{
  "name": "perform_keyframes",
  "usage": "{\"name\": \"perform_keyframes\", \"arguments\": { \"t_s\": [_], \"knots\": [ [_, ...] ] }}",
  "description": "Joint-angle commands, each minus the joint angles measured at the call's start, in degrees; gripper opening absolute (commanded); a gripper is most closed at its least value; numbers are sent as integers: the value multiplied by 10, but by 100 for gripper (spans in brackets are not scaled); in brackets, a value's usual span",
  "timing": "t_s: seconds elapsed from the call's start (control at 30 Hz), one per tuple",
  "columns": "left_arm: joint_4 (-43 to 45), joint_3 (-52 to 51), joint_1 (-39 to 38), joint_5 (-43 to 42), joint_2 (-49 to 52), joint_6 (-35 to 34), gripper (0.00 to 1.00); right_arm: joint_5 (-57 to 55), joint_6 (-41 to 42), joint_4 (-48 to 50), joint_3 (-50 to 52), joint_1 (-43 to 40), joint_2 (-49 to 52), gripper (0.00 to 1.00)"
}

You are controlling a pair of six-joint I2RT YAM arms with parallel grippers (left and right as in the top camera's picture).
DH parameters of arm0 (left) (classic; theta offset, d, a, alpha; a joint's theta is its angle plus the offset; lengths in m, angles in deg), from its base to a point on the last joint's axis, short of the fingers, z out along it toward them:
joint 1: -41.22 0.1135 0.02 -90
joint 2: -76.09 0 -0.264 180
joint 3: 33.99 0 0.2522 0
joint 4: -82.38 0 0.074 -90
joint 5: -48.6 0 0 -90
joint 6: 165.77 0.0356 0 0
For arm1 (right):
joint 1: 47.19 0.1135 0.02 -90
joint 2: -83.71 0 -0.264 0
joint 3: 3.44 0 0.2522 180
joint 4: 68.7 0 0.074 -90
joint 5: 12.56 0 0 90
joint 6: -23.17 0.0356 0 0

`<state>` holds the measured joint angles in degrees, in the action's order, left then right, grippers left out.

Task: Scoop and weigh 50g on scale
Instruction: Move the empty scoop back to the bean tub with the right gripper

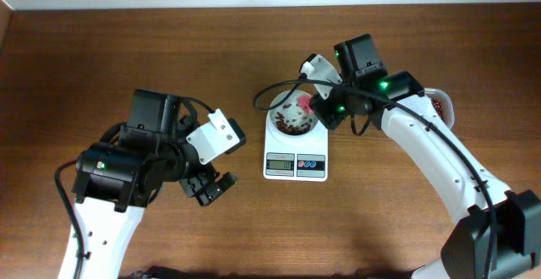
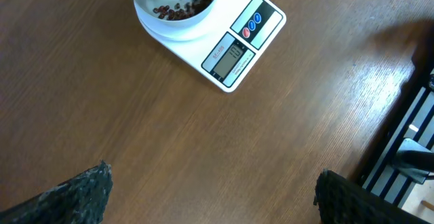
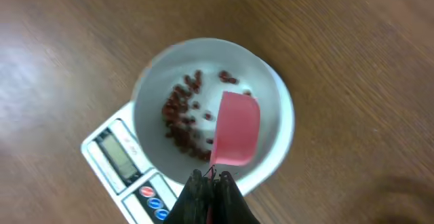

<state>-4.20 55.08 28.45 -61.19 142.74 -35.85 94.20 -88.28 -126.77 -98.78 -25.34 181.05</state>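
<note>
The white scale (image 1: 295, 166) stands mid-table, its round white bowl (image 1: 276, 123) holding a loose scatter of dark red-brown beans (image 1: 292, 127). My right gripper (image 1: 319, 108) hangs over the bowl, shut on the handle of a pink measuring spoon (image 1: 302, 104). In the right wrist view the spoon (image 3: 235, 127) tilts above the beans (image 3: 180, 119) inside the bowl (image 3: 274, 91), held by the gripper (image 3: 211, 180); the scale's display (image 3: 119, 157) shows at lower left. My left gripper (image 1: 211, 188) stands open and empty left of the scale (image 2: 244, 44), its fingers (image 2: 74, 197) wide apart over bare wood.
A tub (image 1: 441, 103) with more red-brown beans sits at the right, mostly hidden behind my right arm. A black cable (image 1: 275, 93) loops over the bowl's left rim. The table's near edge shows in the left wrist view at the right.
</note>
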Motion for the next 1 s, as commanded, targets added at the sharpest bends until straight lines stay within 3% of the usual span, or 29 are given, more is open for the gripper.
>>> {"name": "perform_keyframes", "arguments": {
  "t_s": [0.0,0.1,0.33,0.57,0.83,0.97],
  "knots": [
    [1,-3,2,-12,0,11,99,-17,-7,10,-9,2,-11,4],
    [1,-3,2,-12,0,11,99,24,9,8,-9,3,-11,4],
    [1,-3,2,-12,0,11,99,8,46,-14,-66,-27,-33,4],
    [1,-3,2,-12,0,11,99,6,46,-89,-78,-171,-108,4],
    [1,-3,2,-12,0,11,99,-25,43,-199,-77,-312,-107,4],
    [1,-3,2,-12,0,11,99,-25,43,-198,-71,-332,-81,4]
  ]
}}
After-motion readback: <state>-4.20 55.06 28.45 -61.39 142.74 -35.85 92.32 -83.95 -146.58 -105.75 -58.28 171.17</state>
